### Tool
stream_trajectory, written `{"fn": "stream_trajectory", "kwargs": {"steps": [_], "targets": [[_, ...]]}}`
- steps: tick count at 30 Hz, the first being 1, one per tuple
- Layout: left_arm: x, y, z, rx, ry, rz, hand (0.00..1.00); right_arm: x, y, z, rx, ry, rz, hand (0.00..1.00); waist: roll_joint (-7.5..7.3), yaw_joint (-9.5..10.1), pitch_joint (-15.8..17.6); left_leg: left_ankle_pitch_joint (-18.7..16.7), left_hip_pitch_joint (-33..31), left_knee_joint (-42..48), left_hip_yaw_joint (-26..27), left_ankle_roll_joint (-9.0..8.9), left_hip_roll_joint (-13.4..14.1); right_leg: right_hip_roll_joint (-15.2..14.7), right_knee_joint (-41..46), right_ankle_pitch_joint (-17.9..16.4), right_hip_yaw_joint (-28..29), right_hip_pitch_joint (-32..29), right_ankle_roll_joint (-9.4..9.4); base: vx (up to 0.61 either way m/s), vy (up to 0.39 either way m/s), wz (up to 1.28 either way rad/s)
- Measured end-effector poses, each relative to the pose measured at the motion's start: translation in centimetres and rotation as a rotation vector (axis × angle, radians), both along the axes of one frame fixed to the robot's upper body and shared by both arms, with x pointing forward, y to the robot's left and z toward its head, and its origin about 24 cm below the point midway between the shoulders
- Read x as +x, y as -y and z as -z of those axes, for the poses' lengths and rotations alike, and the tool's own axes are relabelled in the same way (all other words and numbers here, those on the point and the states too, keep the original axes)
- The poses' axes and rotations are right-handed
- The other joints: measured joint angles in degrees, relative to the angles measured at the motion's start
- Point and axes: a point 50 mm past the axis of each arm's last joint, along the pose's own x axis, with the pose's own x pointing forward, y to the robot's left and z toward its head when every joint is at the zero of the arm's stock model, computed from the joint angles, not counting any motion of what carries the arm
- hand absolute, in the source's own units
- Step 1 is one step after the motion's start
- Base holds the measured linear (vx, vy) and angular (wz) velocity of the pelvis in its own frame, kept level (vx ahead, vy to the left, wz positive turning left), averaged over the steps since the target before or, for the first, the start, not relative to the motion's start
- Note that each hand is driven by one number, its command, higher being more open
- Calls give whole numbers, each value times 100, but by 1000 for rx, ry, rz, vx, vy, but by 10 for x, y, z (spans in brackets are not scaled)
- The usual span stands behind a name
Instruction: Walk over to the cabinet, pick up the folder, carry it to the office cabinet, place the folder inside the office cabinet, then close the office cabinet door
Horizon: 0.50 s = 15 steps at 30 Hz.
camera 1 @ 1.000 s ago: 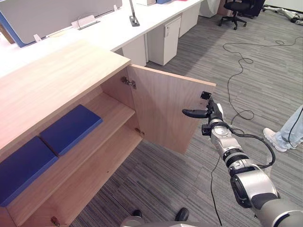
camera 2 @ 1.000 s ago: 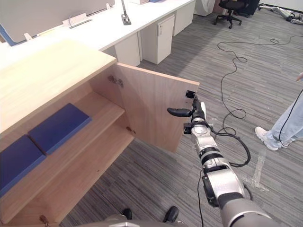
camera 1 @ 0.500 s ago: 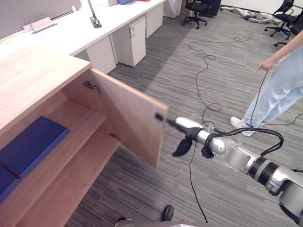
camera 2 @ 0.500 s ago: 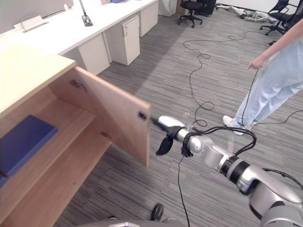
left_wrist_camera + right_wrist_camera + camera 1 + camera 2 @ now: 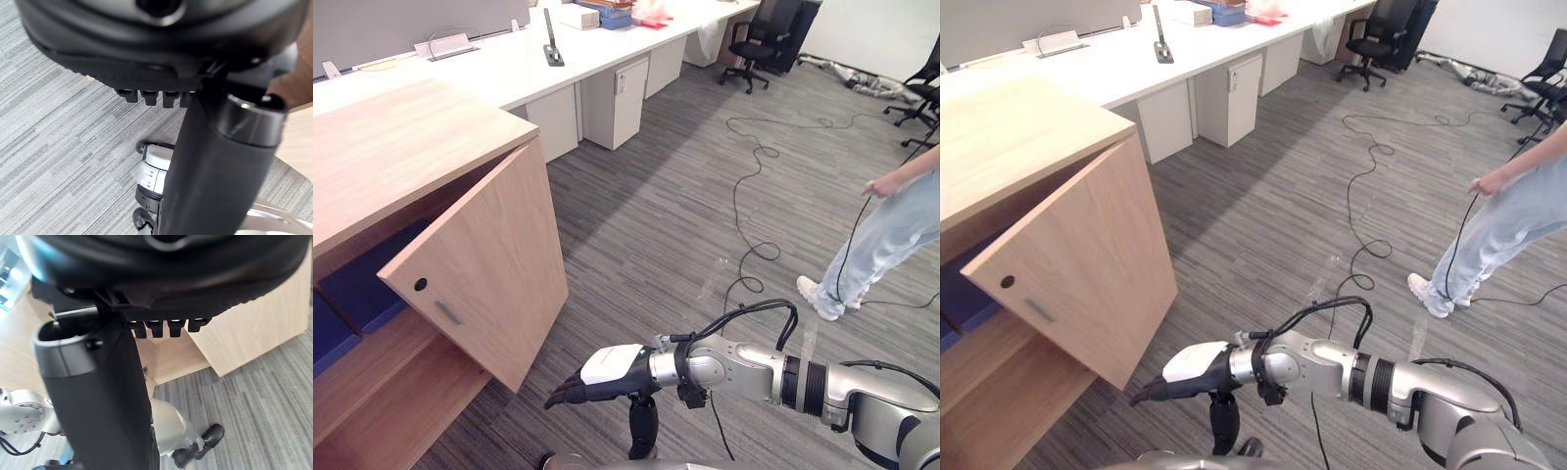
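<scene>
door (image 5: 484, 264) swung from wide open to partly shut; its outer face and handle (image 5: 448, 312) now show and it covers part of one folder (image 5: 362, 284). right hand (image 5: 597, 377) dropped from the door's edge at 3 o'clock to 6 o'clock, fingers straight, near the door's lower corner.

The office cabinet (image 5: 406, 147) is standing low on the floor, built of light wood with a flat top. Its door (image 5: 494, 259) is hanging partly swung in, at an angle to the front, leaving the left part of the inside showing. The door's outer face is carrying a small dark round mark (image 5: 420, 284) and a short silver handle (image 5: 449, 312). A blue folder (image 5: 367, 284) is lying flat on the upper shelf (image 5: 372, 357), half hidden behind the door, and a second blue folder (image 5: 327, 333) is lying just beside it.
</scene>
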Motion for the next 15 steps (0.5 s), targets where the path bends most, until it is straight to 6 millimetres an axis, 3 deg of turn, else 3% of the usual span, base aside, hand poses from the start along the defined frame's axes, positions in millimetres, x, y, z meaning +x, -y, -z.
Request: {"fn": "stream_trajectory", "kwargs": {"steps": [1, 2, 3, 4, 5, 6, 7, 8, 10, 11, 12, 13, 14, 15], "targets": [[3, 3, 1, -6, 4, 10, 100, -1, 4, 10, -30, -13, 27, 100, 41, 28, 27, -80, -54, 166, -124, 128, -54, -188, 466, -247, -124, -107, 65, 41, 175, 70], [7, 8, 2, -17, 16, 15, 100, -5, 10, 24, -73, -37, 63, 100, 39, 55, 68, -229, -141, 435, -320, 252, -211, -617, 1394, -736, -286, -353, 206, 23, 208, 86], [8, 10, 3, -22, 25, 24, 100, -9, 14, 36, -98, -66, 92, 100, 31, 66, 161, -334, -157, 605, -502, 297, -422, -1067, 2180, -1134, -419, -452, 324, 23, 208, 132], [10, 13, 3, -28, 35, 31, 100, -19, 18, 53, -124, -115, 144, 100, 28, 61, 248, -425, -158, 739, -872, 227, -698, -1640, 3169, -1420, -524, -522, 389, 23, 127, 130], [10, 15, 3, -33, 39, 30, 100, -23, 19, 62, -138, -140, 178, 100, 16, 71, 266, -446, -174, 801, -1043, 259, -834, -1901, 3677, -1447, -413, -635, 317, 10, 88, 178], [16, 16, 3, -31, 52, 61, 100, -27, 22, 78, -157, -196, 273, 100, 74, 64, 300, -477, -312, 985, -1515, 346, -1007, -2115, 4397, -1228, 99, -890, 42, -2, 91, 211], [27, 15, 2, -22, 86, 94, 100, -24, 22, 88, -137, -252, 404, 100, 161, 58, 386, -453, -500, 1096, -2080, 388, -1102, -2008, 4723, -980, 737, -1104, -63, -10, 75, 227], [32, 15, 2, -18, 96, 109, 100, -19, 23, 92, -115, -281, 489, 100, 200, 55, 413, -421, -614, 1108, -2367, 436, -1154, -1855, 4712, -1028, 1106, -1189, -23, 20, -14, 258], [49, 17, 1, -16, 131, 128, 100, 7, 43, 102, 87, -440, 1008, 100, 281, 10, 503, -353, -1061, 1115, -3667, 525, -1539, -1089, 3541, -1589, 2751, -1004, 565, 50, -145, 278], [54, 18, 1, -20, 147, 118, 100, 13, 53, 104, 172, -494, 1177, 100, 282, -5, 538, -333, -1168, 1116, -3986, 514, -1669, -992, 3135, -1631, 3077, -916, 687, -4, -221, 270], [59, 16, 0, -22, 177, 86, 100, 20, 71, 108, 328, -605, 1464, 100, 203, 13, 624, -224, -1262, 1062, -4450, 330, -1927, -972, 2529, -1600, 3338, -730, 937, -52, -190, 201], [61, 16, -1, -22, 187, 64, 100, 20, 81, 111, 392, -656, 1586, 100, 301, 41, 678, -145, -1264, 1016, -4640, 202, -1925, -1006, 2572, -1691, 3147, -661, 1170, -94, -220, 194], [62, 16, -2, -21, 207, 23, 100, 15, 92, 121, 463, -746, 1783, 100, 322, 135, 710, -84, -1209, 772, -4891, 112, -1867, -1025, 2562, -1794, 2802, -604, 1056, -115, -209, 153], [64, 20, -2, -22, 227, -30, 100, 4, 104, 132, 452, -790, 1937, 100, 356, 141, 686, -118, -1411, 1154, -4867, 20, -1882, -1053, 2565, -1883, 2413, -570, 1007, -98, -236, 169]]}}
